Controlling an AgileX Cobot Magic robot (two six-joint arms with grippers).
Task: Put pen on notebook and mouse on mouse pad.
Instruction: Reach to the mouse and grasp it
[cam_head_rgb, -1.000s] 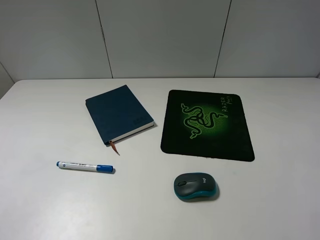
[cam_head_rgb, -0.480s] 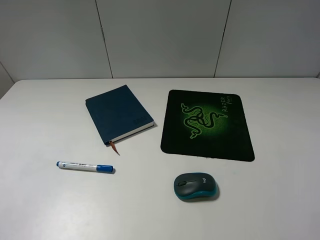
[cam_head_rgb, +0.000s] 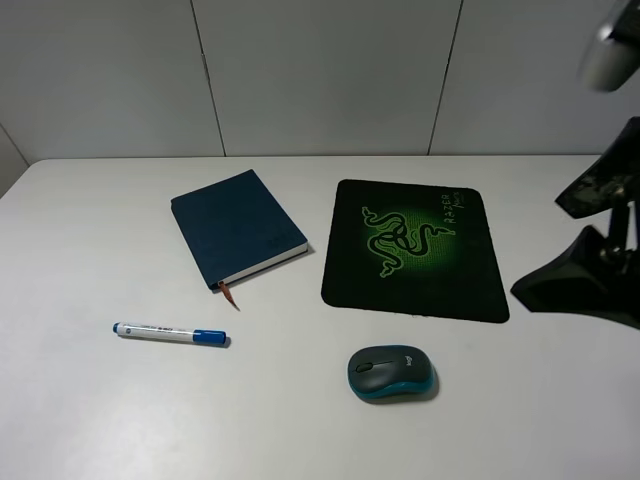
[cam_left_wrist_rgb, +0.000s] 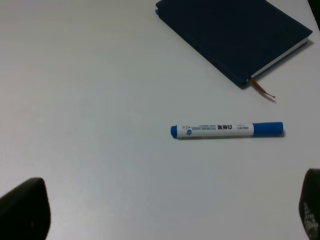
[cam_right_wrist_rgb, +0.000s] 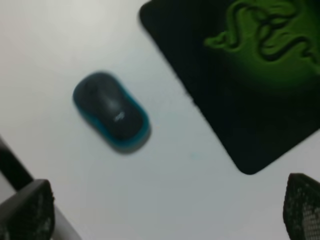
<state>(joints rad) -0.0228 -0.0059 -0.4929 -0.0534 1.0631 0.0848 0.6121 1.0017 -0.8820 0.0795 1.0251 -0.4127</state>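
Up high, the mouse (cam_head_rgb: 392, 373) sits just off the mouse pad (cam_head_rgb: 415, 250); the pen (cam_head_rgb: 170, 334) lies farther off, not on the notebook (cam_head_rgb: 235, 225). Left wrist: my left gripper (cam_left_wrist_rgb: 167, 215) hangs wide apart, empty. Right wrist: my right gripper (cam_right_wrist_rgb: 164, 215) does too, so I think step 1 is dropping onto the mouse.

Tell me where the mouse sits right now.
In the exterior high view the mouse lies on the table, right of centre and near the front edge, just in front of the mouse pad but off it.
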